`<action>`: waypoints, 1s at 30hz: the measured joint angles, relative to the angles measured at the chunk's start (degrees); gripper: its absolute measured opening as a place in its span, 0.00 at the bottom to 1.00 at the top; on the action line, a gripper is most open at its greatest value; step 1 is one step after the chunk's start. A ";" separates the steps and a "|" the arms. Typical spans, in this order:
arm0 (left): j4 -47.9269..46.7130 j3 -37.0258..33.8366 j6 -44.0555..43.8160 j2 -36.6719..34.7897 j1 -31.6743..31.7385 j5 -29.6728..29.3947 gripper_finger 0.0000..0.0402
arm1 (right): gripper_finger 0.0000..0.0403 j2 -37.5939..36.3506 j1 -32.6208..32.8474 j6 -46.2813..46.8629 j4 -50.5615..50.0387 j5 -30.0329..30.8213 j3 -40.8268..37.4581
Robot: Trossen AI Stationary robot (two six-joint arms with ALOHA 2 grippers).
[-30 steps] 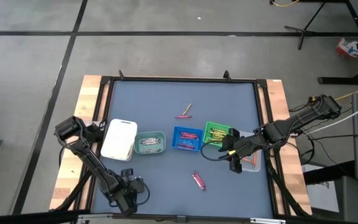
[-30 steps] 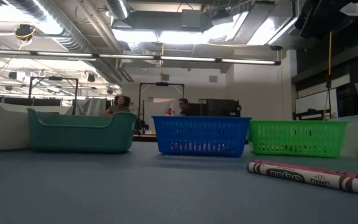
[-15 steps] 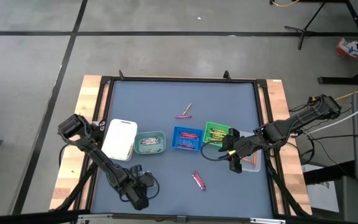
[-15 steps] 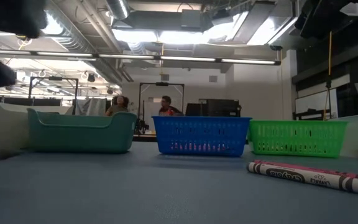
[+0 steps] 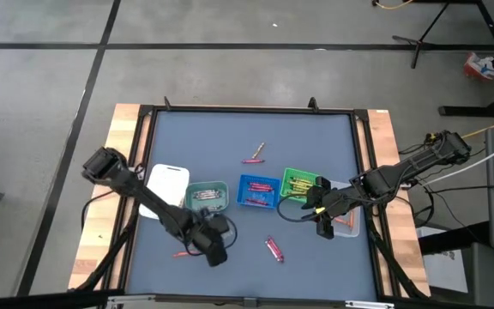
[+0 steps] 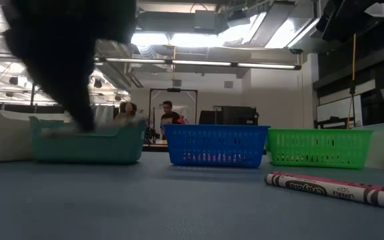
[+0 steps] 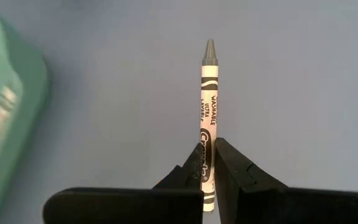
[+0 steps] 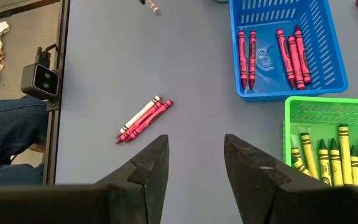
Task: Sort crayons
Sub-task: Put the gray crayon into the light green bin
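Pinching a grey paper-wrapped crayon (image 7: pixel 208 118) between its pressed-together dark fingers (image 7: pixel 236 167), the left gripper (image 5: pixel 215 251) is seen at about 7 o'clock on the blue-grey table mat (image 5: pixel 316 146), just below the small teal plastic tray (image 5: pixel 207 196). The crayon is held by its lower end, tip pointing away from the wrist, above the mat. The right gripper (image 5: pixel 322 221) is held at about 4 o'clock, beside the green mesh tray (image 5: pixel 298 183), its fingers (image 8: pixel 252 167) spread with nothing between them. Red crayons (image 8: pixel 289 51) are noted in the blue mesh tray (image 5: pixel 257 190), yellow and green crayons (image 8: pixel 332 157) in the green tray. A loose bundle of pink crayons (image 5: pixel 274 249) is recorded near 6 o'clock, another small group (image 5: pixel 254 155) near the centre toward 12 o'clock. A single orange crayon (image 5: pixel 181 254) is seen on the mat just beside the left gripper. A white rectangular tray (image 5: pixel 168 182) is noted at 9 o'clock.
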 joint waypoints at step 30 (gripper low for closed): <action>-28.44 0.02 22.25 -12.24 12.84 -8.10 0.09 | 0.38 13.54 0.06 0.25 13.26 -5.18 -0.02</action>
